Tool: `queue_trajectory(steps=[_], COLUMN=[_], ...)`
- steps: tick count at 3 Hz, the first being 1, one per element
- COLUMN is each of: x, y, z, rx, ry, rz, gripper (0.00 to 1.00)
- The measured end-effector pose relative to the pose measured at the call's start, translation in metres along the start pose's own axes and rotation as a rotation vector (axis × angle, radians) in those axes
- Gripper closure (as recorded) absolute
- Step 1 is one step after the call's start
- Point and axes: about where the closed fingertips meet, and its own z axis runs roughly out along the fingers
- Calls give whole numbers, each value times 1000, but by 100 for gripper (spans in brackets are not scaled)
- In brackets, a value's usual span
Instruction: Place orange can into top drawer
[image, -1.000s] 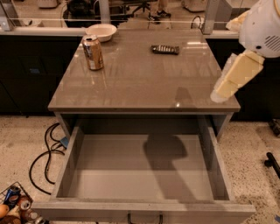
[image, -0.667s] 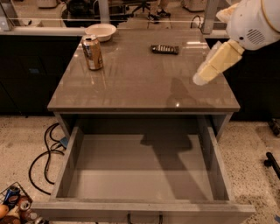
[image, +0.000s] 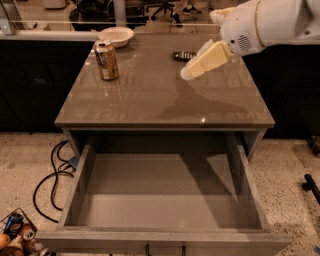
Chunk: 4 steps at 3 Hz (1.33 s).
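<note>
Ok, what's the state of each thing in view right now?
orange can: upright on the tabletop, back left, not held.
top drawer: pulled open, nothing inside.
claw: in the air over the tabletop's right half, well apart from the can, nothing seen in it.
white bowl: upright, behind the can at the back edge.
black remote: lying flat at the back, partly hidden by the claw.

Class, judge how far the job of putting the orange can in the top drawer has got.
Done: the drawer stands pulled open. In hand: the gripper hovers above the right side of the table, apart from the can. Left: the can, upright at the back left, must be grasped and lowered in.
</note>
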Motion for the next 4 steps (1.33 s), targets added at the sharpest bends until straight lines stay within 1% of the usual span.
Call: queue_trajectory(steps=[1, 3, 4], x=[-18, -23, -35], y=[15, 11, -9], z=[39, 57, 106], rx=[-62, -75, -90], ry=[-140, -177, -249], rz=[33, 27, 16], gripper=[0, 0, 0])
